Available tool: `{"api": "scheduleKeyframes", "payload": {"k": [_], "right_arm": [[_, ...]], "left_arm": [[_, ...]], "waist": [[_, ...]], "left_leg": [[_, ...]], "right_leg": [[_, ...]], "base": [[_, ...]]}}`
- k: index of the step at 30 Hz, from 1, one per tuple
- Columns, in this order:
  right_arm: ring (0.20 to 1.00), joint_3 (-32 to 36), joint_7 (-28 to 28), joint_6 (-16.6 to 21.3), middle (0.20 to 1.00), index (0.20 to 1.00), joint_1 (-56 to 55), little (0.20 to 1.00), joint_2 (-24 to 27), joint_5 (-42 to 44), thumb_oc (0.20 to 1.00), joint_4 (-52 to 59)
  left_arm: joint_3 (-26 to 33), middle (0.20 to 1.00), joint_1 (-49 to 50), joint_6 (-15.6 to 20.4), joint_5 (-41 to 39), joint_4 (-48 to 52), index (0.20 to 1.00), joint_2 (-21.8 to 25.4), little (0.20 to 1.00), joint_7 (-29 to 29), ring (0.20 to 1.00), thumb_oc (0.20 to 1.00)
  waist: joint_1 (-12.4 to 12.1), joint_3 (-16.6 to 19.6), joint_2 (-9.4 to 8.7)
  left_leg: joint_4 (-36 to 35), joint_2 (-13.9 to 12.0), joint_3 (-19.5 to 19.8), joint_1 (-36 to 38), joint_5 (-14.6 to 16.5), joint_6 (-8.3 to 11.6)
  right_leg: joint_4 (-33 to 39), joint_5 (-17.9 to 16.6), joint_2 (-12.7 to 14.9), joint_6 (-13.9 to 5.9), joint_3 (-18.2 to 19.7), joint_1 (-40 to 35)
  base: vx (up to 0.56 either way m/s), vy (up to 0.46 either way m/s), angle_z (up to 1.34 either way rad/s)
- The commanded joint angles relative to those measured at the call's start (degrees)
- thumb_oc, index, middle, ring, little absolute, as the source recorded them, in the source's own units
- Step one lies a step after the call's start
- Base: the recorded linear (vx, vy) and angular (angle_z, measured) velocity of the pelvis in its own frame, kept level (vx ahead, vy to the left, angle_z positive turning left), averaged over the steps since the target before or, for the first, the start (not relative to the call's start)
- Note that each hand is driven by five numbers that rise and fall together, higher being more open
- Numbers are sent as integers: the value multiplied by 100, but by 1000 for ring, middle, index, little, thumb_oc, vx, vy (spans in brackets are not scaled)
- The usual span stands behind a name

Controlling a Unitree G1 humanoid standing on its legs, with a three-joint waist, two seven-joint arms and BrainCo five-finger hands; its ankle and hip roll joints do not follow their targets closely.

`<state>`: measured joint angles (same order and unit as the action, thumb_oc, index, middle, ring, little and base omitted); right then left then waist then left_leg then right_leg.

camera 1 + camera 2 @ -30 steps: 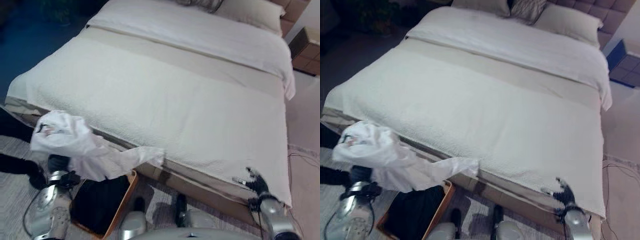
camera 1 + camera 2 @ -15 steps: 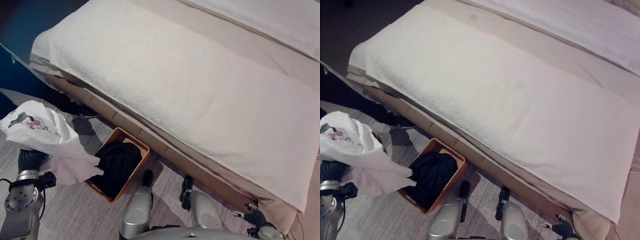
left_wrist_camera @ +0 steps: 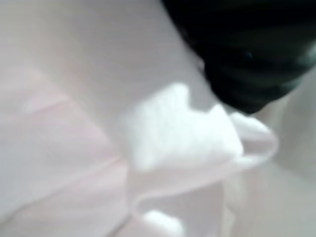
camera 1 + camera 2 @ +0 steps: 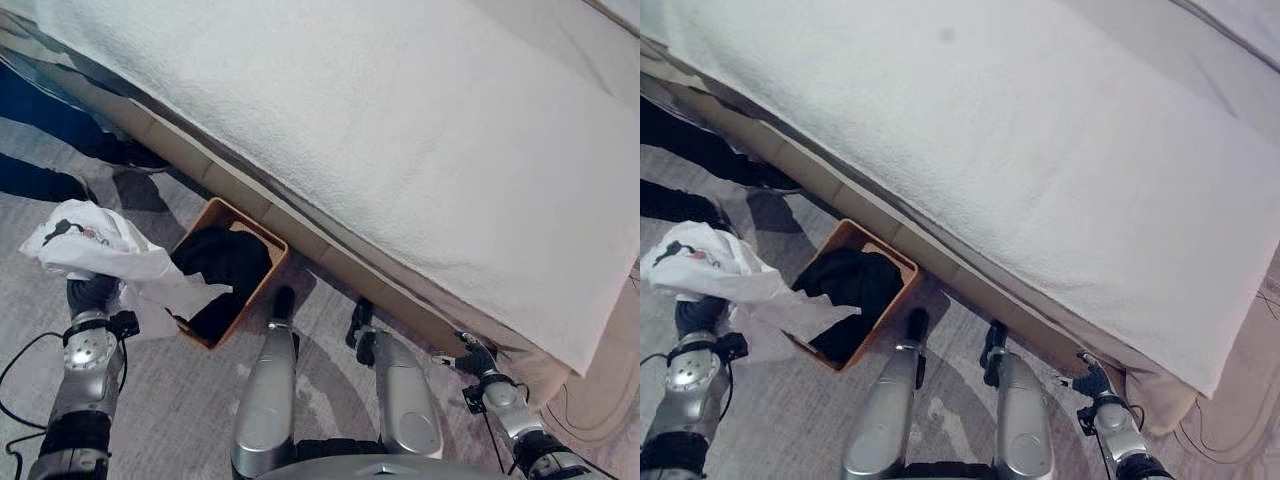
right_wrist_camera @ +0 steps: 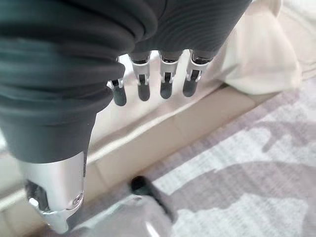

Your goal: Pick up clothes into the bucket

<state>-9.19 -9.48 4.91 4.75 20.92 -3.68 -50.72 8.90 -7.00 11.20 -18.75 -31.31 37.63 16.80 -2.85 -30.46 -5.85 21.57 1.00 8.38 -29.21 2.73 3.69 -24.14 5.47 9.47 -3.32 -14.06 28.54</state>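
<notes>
Left robot hand [image 4: 90, 293]: seen at the lower left of the head views, held above the grey carpet; its dark cover is draped by the garment, and the fingers are hidden in the cloth, so whether they are curled or straight cannot be told.
White garment [image 4: 95, 245]: a crumpled white piece with a small printed patch is carried on the left robot hand; one loose end trails toward the bucket and hangs over its near rim.
Bucket [image 4: 263, 278]: an orange-brown rectangular box is set on the carpet just beside the bed's base, near the left robot hand.
Dark clothes [image 4: 222, 270]: a black bundle is lying inside the bucket.
Right robot hand [image 5: 153, 81]: seen low at the lower right of the head views, close to the bed's corner; in its wrist view the fingers are extended in a relaxed row, apart from one another and holding nothing.
Bed [image 4: 400, 140]: a wide mattress under a white textured cover is seen across the upper part of the head views, with a beige base below it.
Carpet [image 4: 780, 420]: grey with a pale pattern.
</notes>
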Motion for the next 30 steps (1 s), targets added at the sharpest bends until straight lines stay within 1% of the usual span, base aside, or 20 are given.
{"api": "scheduleKeyframes", "payload": {"k": [1,5,7,8,9,13,14,16,17,19,21,27,30], "right_arm": [[1000,-266,-302,184,1000,1000,-52,1000,142,179,1000,119],[1000,-356,-480,227,1000,1000,105,1000,211,246,1000,232],[1000,-406,-563,264,1000,1000,151,1000,246,266,1000,289],[1000,-425,-583,273,1000,1000,188,1000,248,305,1000,303],[1000,-493,-600,281,1000,1000,151,1000,280,289,1000,372],[1000,-558,-694,357,1000,1000,267,1000,307,456,1000,573],[1000,-556,-694,357,1000,1000,271,1000,306,456,1000,572],[1000,-603,-715,368,1000,1000,299,1000,319,497,1000,638],[1000,-622,-724,364,1000,1000,327,1000,323,521,1000,632],[1000,-673,-734,334,1000,1000,387,1000,320,575,1000,578],[1000,-690,-748,326,1000,1000,402,1000,318,591,1000,541],[1000,-713,-742,289,1000,1000,407,1000,325,542,1000,451],[1000,-717,-709,273,1000,1000,399,1000,314,529,1000,397]], "left_arm": [[84,200,-133,331,204,-104,200,599,200,406,200,200],[-132,200,-467,283,358,-292,200,747,200,684,200,200],[-282,200,-643,129,709,-386,200,869,200,905,200,200],[-346,200,-693,90,831,-411,200,906,200,967,200,200],[-394,200,-702,34,885,-450,200,929,200,1049,200,200],[-636,200,-1091,-143,1038,-703,200,1023,200,1152,200,200],[-640,200,-1100,-142,1038,-708,200,1025,200,1152,200,200],[-723,689,-1224,-253,1081,-924,689,1098,689,1136,689,689],[-795,1000,-1319,-294,1096,-996,1000,1104,1000,1143,1000,1000],[-944,1000,-1484,-409,1210,-1151,1000,1187,1000,1124,1000,1000],[-970,1000,-1500,-446,1261,-1188,1000,1178,1000,1176,1000,1000],[-882,1000,-1291,-535,1473,-1048,1000,1134,1000,1240,1000,1000],[-840,1000,-1129,-565,1566,-1021,1000,1023,1000,1234,1000,1000]], "waist": [[92,66,-133],[226,66,-177],[320,66,-203],[353,66,-223],[399,66,-243],[579,66,-262],[575,66,-263],[629,66,-276],[644,66,-280],[683,66,-257],[685,66,-248],[672,66,-206],[654,66,-168]], "left_leg": [[411,8,-108,-368,92,-104],[697,26,-141,-954,131,-117],[920,24,-179,-1261,191,-141],[1044,17,-205,-1397,239,-155],[1266,-8,-203,-1450,496,-158],[1872,-16,-259,-2138,695,-229],[1880,-17,-261,-2147,698,-230],[2010,-34,-281,-2338,731,-244],[2040,-44,-284,-2399,737,-244],[2071,-77,-323,-2490,747,-248],[2045,-82,-343,-2492,743,-252],[1864,-79,-376,-2356,703,-242],[1773,-74,-392,-2236,679,-234]], "right_leg": [[116,-59,273,-342,249,-146],[-109,-51,285,-332,307,432],[-297,-25,283,-315,399,767],[-388,-9,262,-308,449,925],[-574,178,241,-345,533,990],[-1058,263,190,-328,743,1710],[-1066,265,189,-328,746,1720],[-1175,278,192,-327,777,1918],[-1208,285,198,-330,794,1994],[-1224,280,200,-341,818,2121],[-1208,271,194,-350,834,2151],[-1078,241,188,-368,839,2062],[-1003,238,197,-366,842,1973]], "base": [[-41,14,-5],[-41,16,-3],[-34,50,0],[42,38,-9],[49,26,-14],[-2,50,-23],[-8,41,-21],[-2,6,-16],[-2,9,-5],[0,17,-2],[0,3,-2],[0,2,-1],[-5,-2,-5]]}}
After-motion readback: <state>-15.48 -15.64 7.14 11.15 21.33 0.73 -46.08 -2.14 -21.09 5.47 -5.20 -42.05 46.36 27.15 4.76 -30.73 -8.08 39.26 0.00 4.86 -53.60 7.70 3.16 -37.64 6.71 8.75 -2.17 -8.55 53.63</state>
